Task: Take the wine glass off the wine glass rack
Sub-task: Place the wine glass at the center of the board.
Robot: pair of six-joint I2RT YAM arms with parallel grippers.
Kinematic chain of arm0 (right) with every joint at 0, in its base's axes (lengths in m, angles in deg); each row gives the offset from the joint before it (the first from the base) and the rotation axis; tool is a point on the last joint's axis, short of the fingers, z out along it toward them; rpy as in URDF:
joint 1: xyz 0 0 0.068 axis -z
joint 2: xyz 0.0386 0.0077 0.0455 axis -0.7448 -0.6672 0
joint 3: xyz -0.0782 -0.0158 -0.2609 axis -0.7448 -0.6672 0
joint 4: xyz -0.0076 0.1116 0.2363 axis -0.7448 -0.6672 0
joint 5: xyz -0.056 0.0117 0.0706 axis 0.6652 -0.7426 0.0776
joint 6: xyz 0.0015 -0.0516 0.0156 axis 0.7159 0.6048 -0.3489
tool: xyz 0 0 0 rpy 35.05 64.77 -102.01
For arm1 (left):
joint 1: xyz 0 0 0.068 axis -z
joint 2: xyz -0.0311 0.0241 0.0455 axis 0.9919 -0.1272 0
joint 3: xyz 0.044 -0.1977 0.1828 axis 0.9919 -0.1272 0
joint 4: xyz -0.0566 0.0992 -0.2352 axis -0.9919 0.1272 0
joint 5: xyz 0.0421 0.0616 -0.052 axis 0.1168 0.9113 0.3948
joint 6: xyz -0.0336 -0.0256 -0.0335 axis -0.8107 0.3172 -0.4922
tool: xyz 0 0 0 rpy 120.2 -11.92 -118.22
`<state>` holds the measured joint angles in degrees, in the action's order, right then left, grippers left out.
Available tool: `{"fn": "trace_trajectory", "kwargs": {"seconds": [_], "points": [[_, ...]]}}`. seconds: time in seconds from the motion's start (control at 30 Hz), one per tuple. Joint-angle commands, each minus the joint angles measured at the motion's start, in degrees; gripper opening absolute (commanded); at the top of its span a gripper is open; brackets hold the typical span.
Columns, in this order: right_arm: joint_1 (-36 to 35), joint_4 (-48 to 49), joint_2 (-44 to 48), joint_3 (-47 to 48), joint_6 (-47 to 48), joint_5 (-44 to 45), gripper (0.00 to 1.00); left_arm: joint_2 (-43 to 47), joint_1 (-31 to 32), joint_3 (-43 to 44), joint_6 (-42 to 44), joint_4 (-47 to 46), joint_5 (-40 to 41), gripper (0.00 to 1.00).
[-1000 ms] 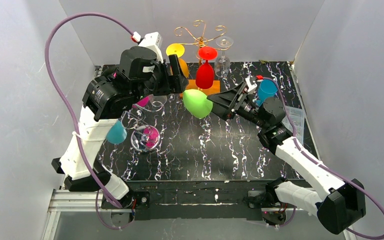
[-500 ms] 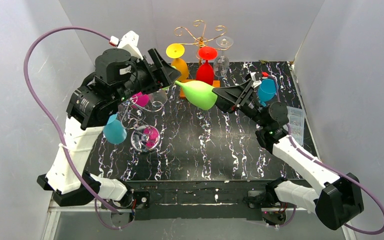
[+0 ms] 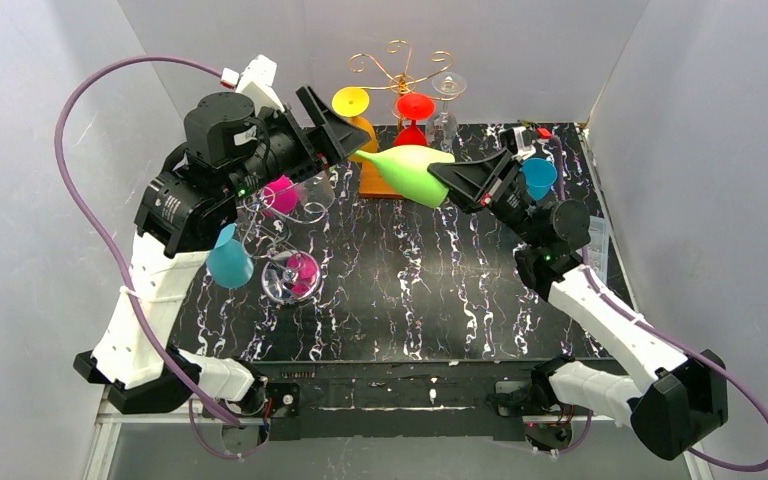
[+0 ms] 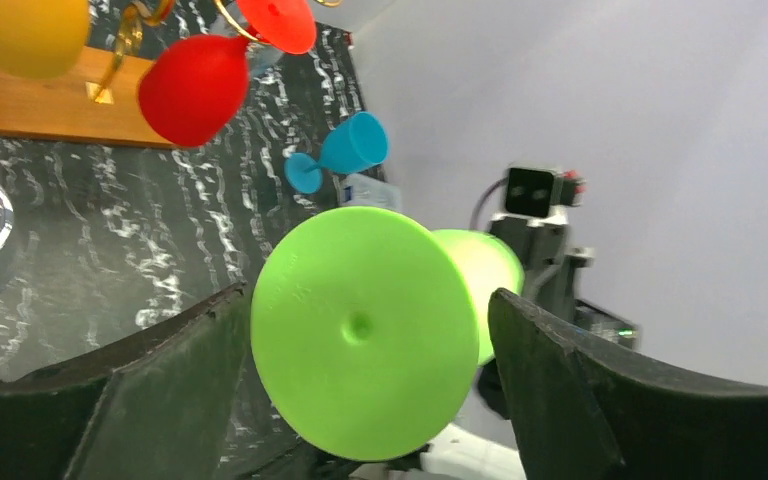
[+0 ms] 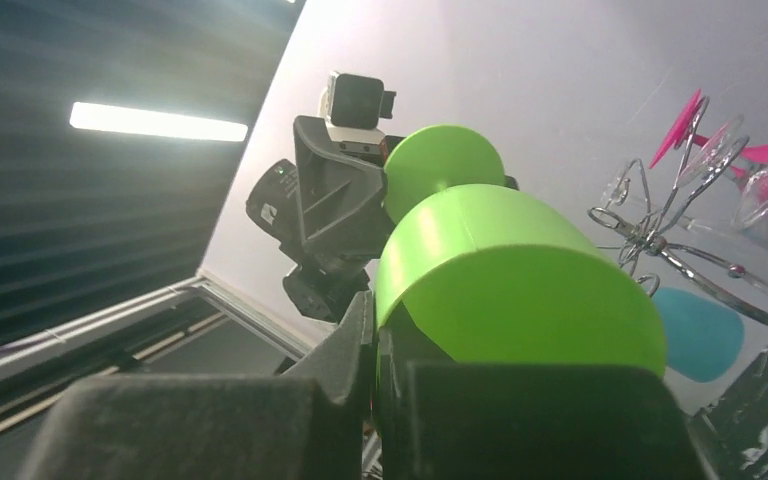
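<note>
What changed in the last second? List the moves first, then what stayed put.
The right gripper closed on the green wine glass at its bowel end and tilted it flat, foot toward the left gripper, which opened wider. The red glass, yellow glass and rack stayed put.

A black marbled counter carries a blue goblet standing upright near the right edge, with a small clear packet just beside it.
</note>
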<state>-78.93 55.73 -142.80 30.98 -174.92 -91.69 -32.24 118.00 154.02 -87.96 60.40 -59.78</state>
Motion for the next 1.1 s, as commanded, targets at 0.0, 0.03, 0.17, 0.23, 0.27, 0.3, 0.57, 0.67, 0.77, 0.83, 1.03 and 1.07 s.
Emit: {"fn": "trace_trajectory", "kwargs": {"seconds": [0.0,0.03,0.17,0.23,0.27,0.3,0.57,0.67,0.77,0.83,1.03,1.07], "points": [[-0.33,-10.37,1.19,6.46,9.33,-0.73,0.01,0.28,0.73,1.15,4.07,0.85,-4.33,0.93],[-0.33,-14.12,1.34,7.74,11.08,-0.68,0.01,0.24,0.73,1.30,4.63,1.20,-4.41,0.98],[-0.33,-26.16,1.96,13.51,19.56,0.82,0.01,0.85,0.73,1.58,7.37,2.20,-4.09,0.98],[-0.25,-34.79,1.70,17.66,24.55,2.22,0.01,1.17,0.73,1.93,9.03,2.93,-3.94,0.98],[-0.24,-39.69,1.23,20.11,27.56,2.95,0.01,1.05,0.71,2.35,9.91,3.64,-3.90,0.98],[-0.17,-43.65,0.82,23.25,29.96,4.10,0.01,0.82,0.72,2.79,10.71,4.43,-4.08,0.98],[0.79,-62.23,-1.77,35.27,40.98,11.29,0.01,0.89,0.72,3.83,15.50,8.43,-4.10,0.98],[0.97,-77.57,-4.71,45.47,48.84,18.16,0.01,1.34,0.71,3.74,16.67,9.23,-3.98,0.98],[1.07,-92.31,-7.91,53.60,55.49,26.32,0.01,1.60,0.71,3.67,17.63,10.01,-4.42,0.98],[1.21,-98.78,-9.91,57.51,58.62,29.63,0.01,1.64,0.65,3.52,18.16,10.65,-4.58,0.98],[1.62,-110.20,-13.47,61.17,63.17,36.23,0.01,2.43,0.73,3.24,19.50,11.28,-3.70,0.98],[1.79,-112.09,-14.39,61.09,64.08,36.98,0.01,2.38,0.73,3.45,19.76,11.72,-3.56,0.98]]}}
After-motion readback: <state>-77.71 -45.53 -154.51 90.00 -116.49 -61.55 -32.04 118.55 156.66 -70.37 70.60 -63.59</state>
